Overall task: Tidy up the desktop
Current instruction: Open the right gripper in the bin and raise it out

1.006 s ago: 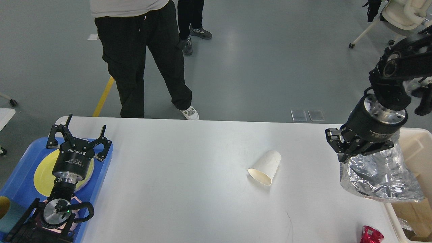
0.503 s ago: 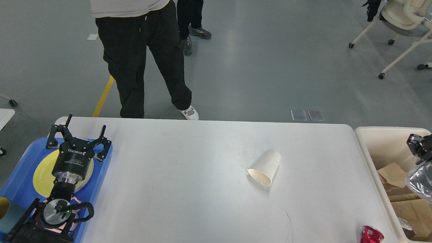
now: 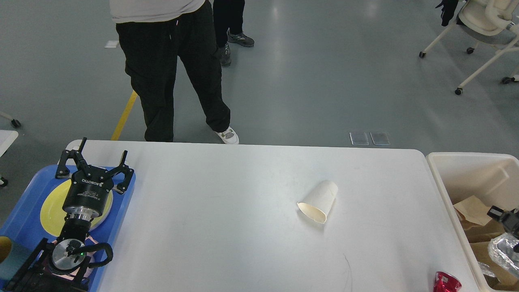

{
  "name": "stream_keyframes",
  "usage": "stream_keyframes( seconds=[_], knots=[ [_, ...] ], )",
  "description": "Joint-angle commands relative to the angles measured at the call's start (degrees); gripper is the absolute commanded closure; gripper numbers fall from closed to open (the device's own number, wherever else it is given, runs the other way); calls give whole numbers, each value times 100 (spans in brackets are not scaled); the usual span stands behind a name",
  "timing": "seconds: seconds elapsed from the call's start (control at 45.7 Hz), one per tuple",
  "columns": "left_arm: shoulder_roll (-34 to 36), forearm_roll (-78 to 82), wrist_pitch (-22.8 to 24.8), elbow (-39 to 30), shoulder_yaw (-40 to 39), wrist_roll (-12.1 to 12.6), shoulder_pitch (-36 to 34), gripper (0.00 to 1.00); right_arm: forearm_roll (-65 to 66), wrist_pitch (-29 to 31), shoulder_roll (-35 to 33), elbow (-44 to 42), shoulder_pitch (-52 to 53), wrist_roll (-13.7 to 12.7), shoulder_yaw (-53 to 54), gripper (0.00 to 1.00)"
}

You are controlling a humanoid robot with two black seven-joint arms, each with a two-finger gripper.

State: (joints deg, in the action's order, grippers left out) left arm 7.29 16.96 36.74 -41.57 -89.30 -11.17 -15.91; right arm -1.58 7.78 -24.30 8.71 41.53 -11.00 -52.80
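Note:
The white desktop fills the lower view. A white paper cup lies on its side right of the middle. A red crumpled wrapper lies at the front right edge. My left gripper is open and empty above the blue tray at the left. Only a small dark part of my right gripper shows at the right edge, low over the beige bin. A silver foil bag hangs just under it, inside the bin. I cannot tell whether its fingers hold the bag.
A yellow plate lies on the blue tray. The bin holds brown paper scraps. A person in black trousers stands at the table's far edge. An office chair stands at the back right.
My right arm has swung right and down with the foil bag, from over the table's right end into the bin, and has mostly left the view. The left arm and the cup have not moved.

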Motion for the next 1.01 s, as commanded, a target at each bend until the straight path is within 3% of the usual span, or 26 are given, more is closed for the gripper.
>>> stream_keyframes(
  seconds=[0.0, 0.131, 0.7, 0.722, 0.787, 0.809, 0.984],
  knots=[
    [0, 0, 0, 0, 0, -8, 0, 4, 0, -249, 505, -897, -751, 10, 103, 100],
    [0, 0, 0, 0, 0, 1, 0, 4, -9, -575, 593, -950, -849, 10, 120, 100],
    [0, 0, 0, 0, 0, -8, 0, 4, 0, -610, 892, -968, -857, -25, 112, 100],
    [0, 0, 0, 0, 0, 1, 0, 4, -9, -619, 883, -968, -849, -16, 112, 87],
    [0, 0, 0, 0, 0, -8, 0, 4, -9, -786, 883, -994, -814, -16, 103, 16],
    [0, 0, 0, 0, 0, 1, 0, 4, -9, -873, 883, -994, -805, -7, 103, 2],
    [0, 0, 0, 0, 0, -8, 0, 4, -9, -971, 883, -924, -822, -7, 120, 0]
  ],
)
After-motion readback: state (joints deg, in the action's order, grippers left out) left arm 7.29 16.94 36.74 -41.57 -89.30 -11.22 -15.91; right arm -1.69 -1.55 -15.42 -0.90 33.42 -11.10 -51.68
